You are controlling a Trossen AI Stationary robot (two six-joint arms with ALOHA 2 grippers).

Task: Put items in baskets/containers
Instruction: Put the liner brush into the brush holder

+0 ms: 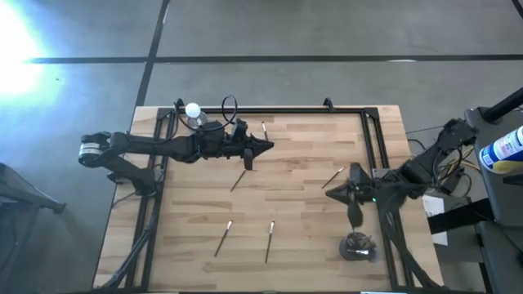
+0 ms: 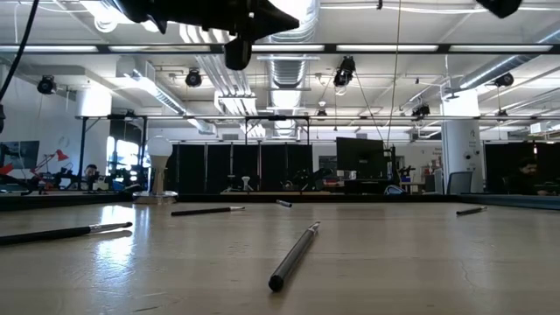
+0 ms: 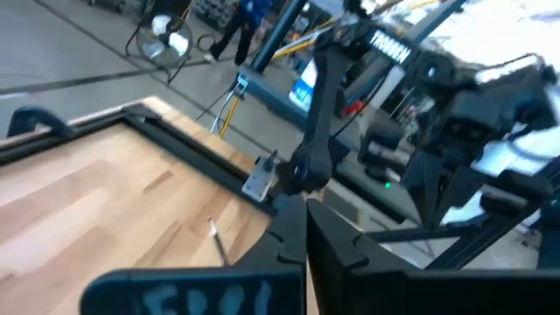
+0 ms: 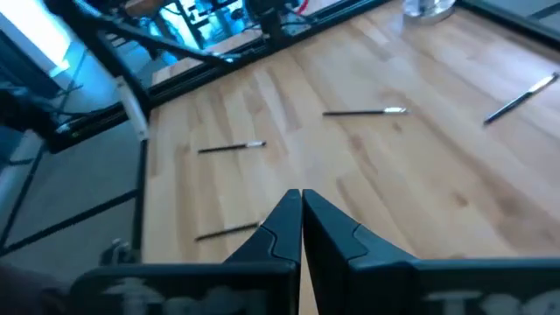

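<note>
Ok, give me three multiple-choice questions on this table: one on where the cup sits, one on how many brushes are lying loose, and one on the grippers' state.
1. Where is the dark cup?
A. Mid-table
B. Near the table's right edge, by the right arm
C. Beside the left arm's base

2. How many loose brushes lie on the wood in the high view?
A. Two
B. Five
C. Nine

3. How are the grippers?
A. Both shut, empty
B. Both wide open
C. Each shut on a brush

Answers:
1 B, the high view shows it close to the right arm.
2 B, five thin sticks lie scattered.
3 A, the left gripper and right gripper show fingers pressed together with nothing between.
</note>
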